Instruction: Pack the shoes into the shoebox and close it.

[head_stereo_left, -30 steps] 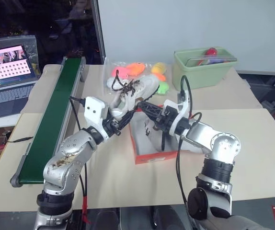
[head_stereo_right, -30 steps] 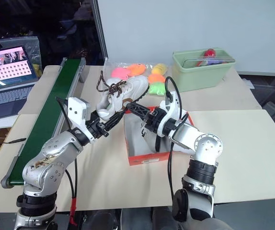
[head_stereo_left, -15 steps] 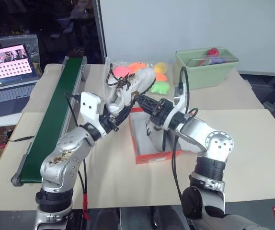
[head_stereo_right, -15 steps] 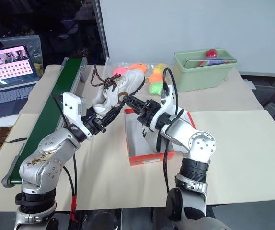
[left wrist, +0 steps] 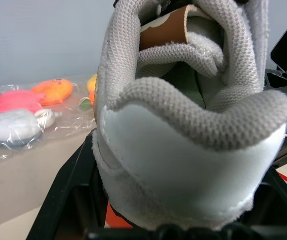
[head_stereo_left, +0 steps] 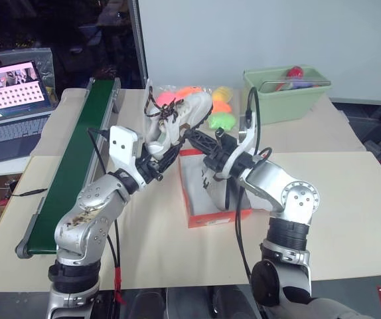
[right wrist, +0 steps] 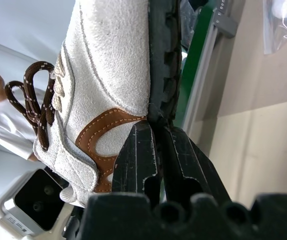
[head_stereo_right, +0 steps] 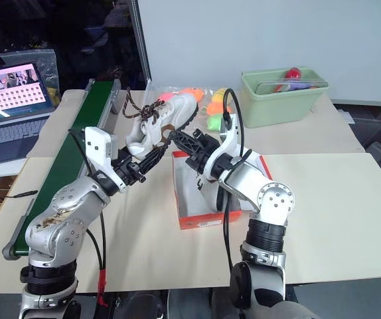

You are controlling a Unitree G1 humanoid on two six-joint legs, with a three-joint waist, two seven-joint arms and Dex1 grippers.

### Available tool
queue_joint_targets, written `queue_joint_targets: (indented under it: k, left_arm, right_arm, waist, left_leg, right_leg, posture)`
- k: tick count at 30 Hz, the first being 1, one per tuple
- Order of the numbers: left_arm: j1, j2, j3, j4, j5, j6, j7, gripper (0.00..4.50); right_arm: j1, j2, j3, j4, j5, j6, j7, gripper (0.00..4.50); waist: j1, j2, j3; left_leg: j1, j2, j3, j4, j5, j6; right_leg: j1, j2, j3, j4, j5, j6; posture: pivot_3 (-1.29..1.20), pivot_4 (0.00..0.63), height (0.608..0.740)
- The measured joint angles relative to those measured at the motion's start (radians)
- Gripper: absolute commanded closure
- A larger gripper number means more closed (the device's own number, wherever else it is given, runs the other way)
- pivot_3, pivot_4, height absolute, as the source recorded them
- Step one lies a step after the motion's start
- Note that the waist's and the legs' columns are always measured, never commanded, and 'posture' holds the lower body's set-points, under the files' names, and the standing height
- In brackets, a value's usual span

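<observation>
Both grippers hold 1 shoe (head_stereo_left: 180, 118) up over the shoebox (head_stereo_left: 212, 193): left gripper (head_stereo_left: 166, 154) pinches heel, right gripper (head_stereo_left: 192, 136) pinches sole. Lower slow, toe 1st, beside other shoe (head_stereo_left: 214, 187) w/o snagging laces.

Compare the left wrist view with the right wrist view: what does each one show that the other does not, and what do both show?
Left wrist view alone: the wrapped pink and orange soft toys and the sneaker's padded heel collar from behind, held in the left gripper. Right wrist view alone: the brown laces, the tan side marking, the black sole pinched by the right gripper, and the green conveyor. Both: the same lifted sneaker.
</observation>
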Motion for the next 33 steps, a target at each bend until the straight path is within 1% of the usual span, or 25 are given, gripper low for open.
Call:
queue_joint_targets:
  k: [23, 25, 26, 27, 28, 29, 30, 33]
  left_arm:
    - [-0.004, 0.034, 0.002, 0.003, -0.012, 0.0, -0.003, 2.06]
    - [-0.003, 0.034, 0.001, 0.004, -0.012, 0.0, -0.003, 1.14]
    - [-0.003, 0.034, -0.002, 0.004, -0.012, -0.002, -0.009, 1.05]
    - [0.002, 0.036, -0.019, 0.004, -0.013, 0.0, -0.026, 0.63]
    - [0.013, 0.039, -0.053, 0.004, -0.015, 0.002, -0.05, 0.29]
    - [0.019, 0.038, -0.078, 0.004, -0.016, 0.003, -0.066, 0.11]
    - [0.022, 0.034, -0.104, 0.004, -0.016, 0.005, -0.075, 0.11]
    - [0.02, 0.036, -0.109, 0.004, -0.016, 0.005, -0.083, 0.11]
  right_arm:
    - [0.037, -0.007, 0.077, -0.023, 0.016, -0.092, -0.014, 4.48]
    - [0.037, -0.011, 0.08, -0.023, 0.016, -0.094, -0.014, 4.5]
    - [0.037, -0.012, 0.082, -0.024, 0.016, -0.101, -0.014, 4.5]
    - [0.037, -0.012, 0.078, -0.03, 0.016, -0.119, -0.013, 4.5]
    - [0.036, -0.014, 0.073, -0.043, 0.016, -0.142, -0.012, 4.5]
    - [0.036, -0.016, 0.075, -0.05, 0.017, -0.151, -0.012, 4.5]
    - [0.034, -0.016, 0.076, -0.052, 0.017, -0.161, -0.012, 4.5]
    - [0.035, -0.021, 0.081, -0.053, 0.017, -0.172, -0.012, 4.5]
  waist:
    - [0.001, 0.0, 0.0]
    - [0.001, 0.0, 0.0]
    - [0.001, 0.0, 0.0]
    - [0.001, 0.0, 0.0]
    - [0.002, 0.0, 0.0]
    - [0.003, 0.0, 0.0]
    - [0.003, 0.0, 0.0]
    - [0.0, 0.001, 0.0]
  left_leg:
    - [-0.001, 0.0, 0.0, -0.001, 0.0, 0.0]
    - [-0.001, 0.0, 0.0, -0.001, 0.0, 0.0]
    - [-0.001, 0.0, 0.0, -0.001, 0.0, 0.0]
    - [-0.001, 0.0, 0.0, -0.001, 0.0, 0.0]
    - [-0.001, 0.0, 0.0, -0.001, 0.0, 0.0]
    - [-0.001, 0.0, 0.0, -0.001, 0.0, 0.0]
    - [-0.002, 0.0, 0.0, -0.001, 0.0, 0.0]
    - [-0.002, 0.0, 0.0, -0.001, 0.0, 0.0]
  right_leg:
    - [0.0, 0.0, 0.0, -0.001, 0.0, 0.0]
    - [0.0, 0.0, 0.0, -0.001, 0.0, 0.0]
    - [0.0, 0.0, 0.0, -0.001, 0.0, 0.0]
    - [0.0, 0.0, 0.0, -0.001, 0.0, 0.0]
    - [0.0, 0.0, 0.0, -0.001, 0.0, 0.0]
    - [0.0, 0.0, 0.0, -0.002, 0.0, 0.0]
    - [-0.001, 0.0, 0.0, -0.002, 0.0, 0.0]
    - [-0.002, 0.0, 0.0, -0.001, 0.0, 0.0]
  posture:
    - [0.0, 0.15, 0.729]
    - [0.0, 0.15, 0.729]
    - [0.0, 0.15, 0.729]
    - [0.0, 0.15, 0.729]
    - [0.0, 0.15, 0.729]
    - [0.0, 0.15, 0.729]
    - [0.0, 0.15, 0.729]
    - [0.0, 0.15, 0.729]
